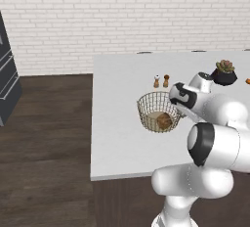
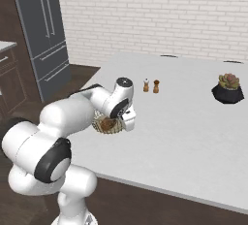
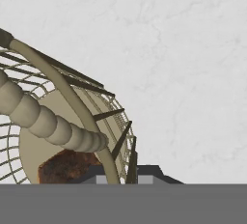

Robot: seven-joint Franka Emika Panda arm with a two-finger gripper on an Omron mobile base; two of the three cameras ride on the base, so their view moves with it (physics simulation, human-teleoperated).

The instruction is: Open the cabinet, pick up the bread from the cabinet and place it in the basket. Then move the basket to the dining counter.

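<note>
The last step is in hand: the basket [image 1: 157, 112] is held at the centre of the left base view over the dining counter [image 1: 117, 123], with the bread [image 1: 164, 121] lying inside it on the pale base. In the hand view the gripper [image 3: 120, 175], at the bottom centre, is clenched on the basket's rim wire, the dark finger tips showing to either side of it; the bread is a brown lump at the lower left, just behind the rim. In the right base view the basket [image 2: 108, 123] is left of centre, half hidden by the wrist. The shakers [image 1: 161, 80] stand just above the basket, the plant [image 1: 224, 72] at the upper right. The basket is still held tilted, not yet set down flat on the counter, though whether its base is partly touching cannot be told. By my judgement the next move calls for setting the basket down flat, then letting the rim go and lifting straight off, so the light basket is not dragged or tipped.
</note>
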